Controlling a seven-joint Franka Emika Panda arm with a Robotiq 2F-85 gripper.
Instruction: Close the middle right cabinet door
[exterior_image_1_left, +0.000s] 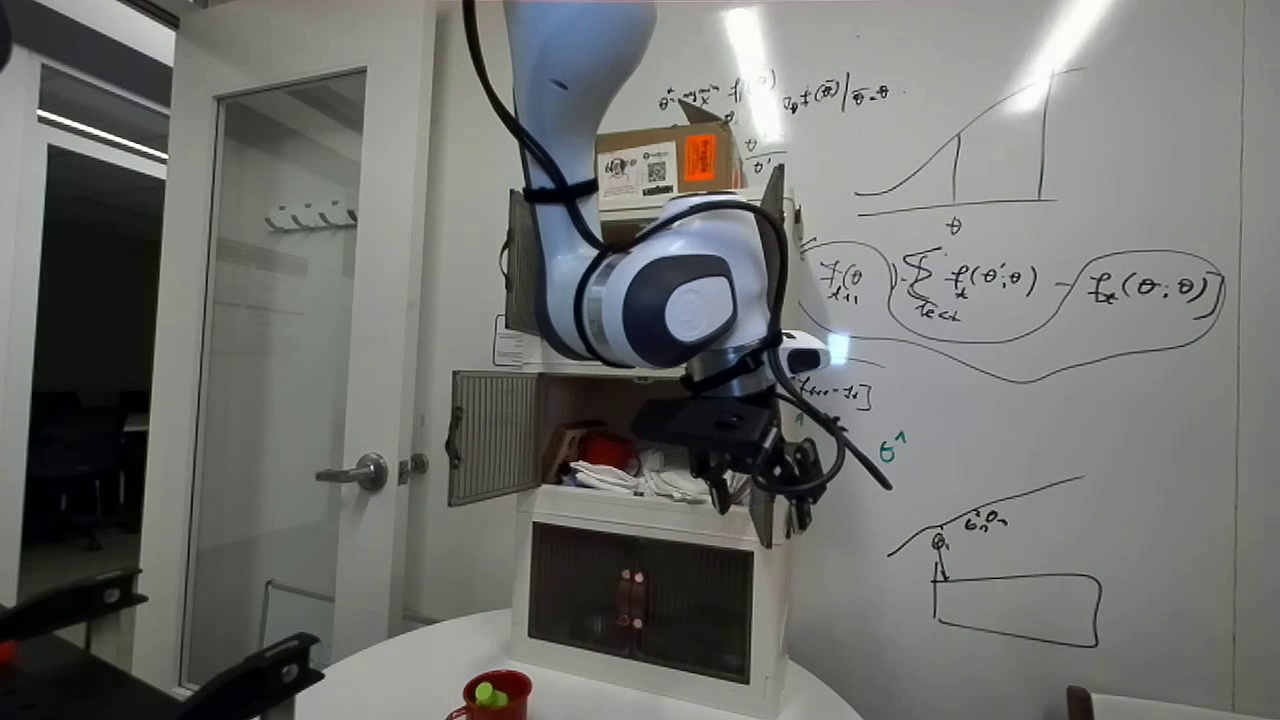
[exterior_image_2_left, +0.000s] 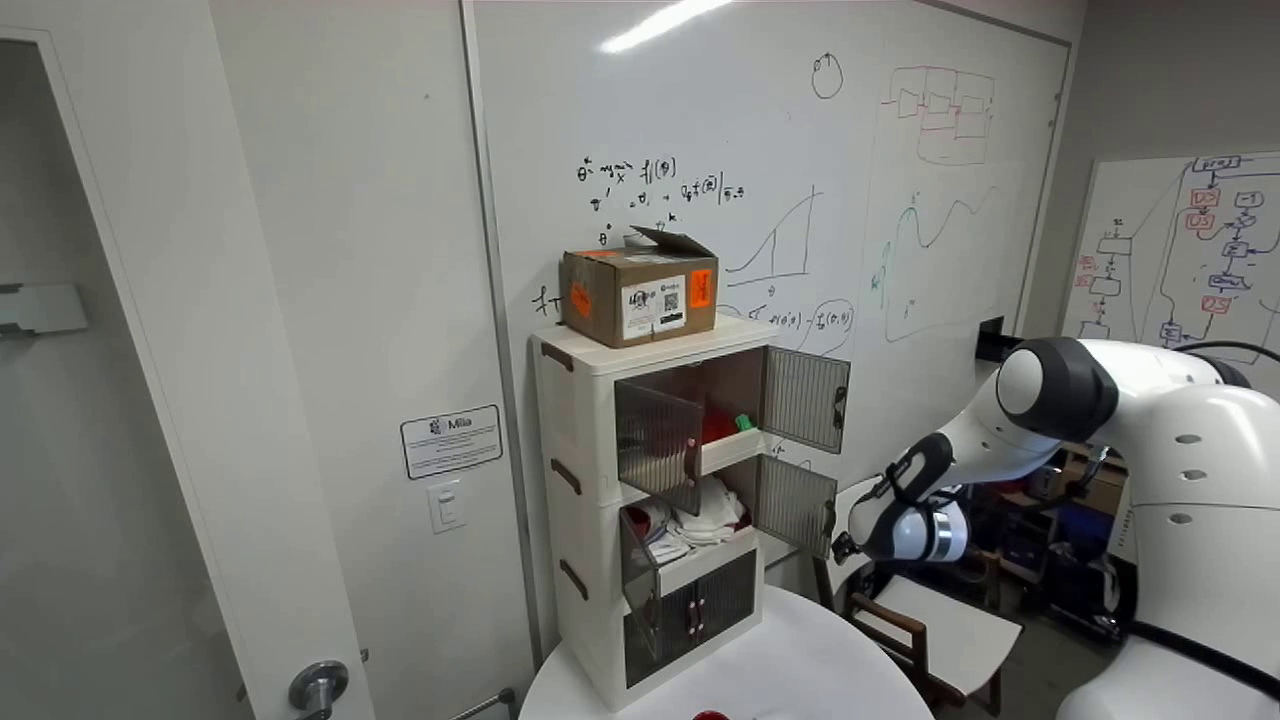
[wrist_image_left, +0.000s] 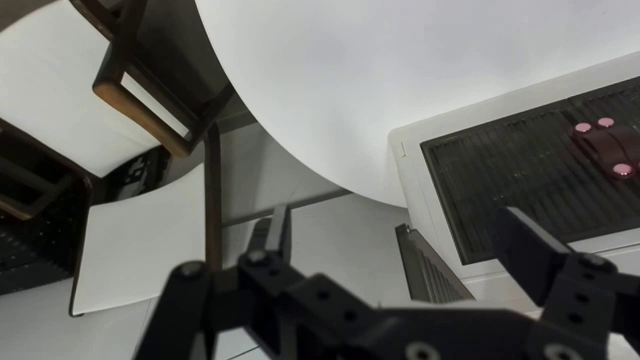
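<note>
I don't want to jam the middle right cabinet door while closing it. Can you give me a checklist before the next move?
1. Middle right door still to close: ok, it stands swung outward.
2. End effector open: ok, its jaws stand wide apart.
3. End effector not touching that door: cannot tell; in the wrist view it appears between the jaws.
4. White cloths clear of the closing path: cannot tell; they lie inside, near the front.
5. Middle left door out of the way: ok, swung open opposite.

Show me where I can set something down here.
White table: bare between the dark lower doors, red mug and curved edge. Crowded: around the white cloths, and by the middle right door, where the tool hangs.
</note>
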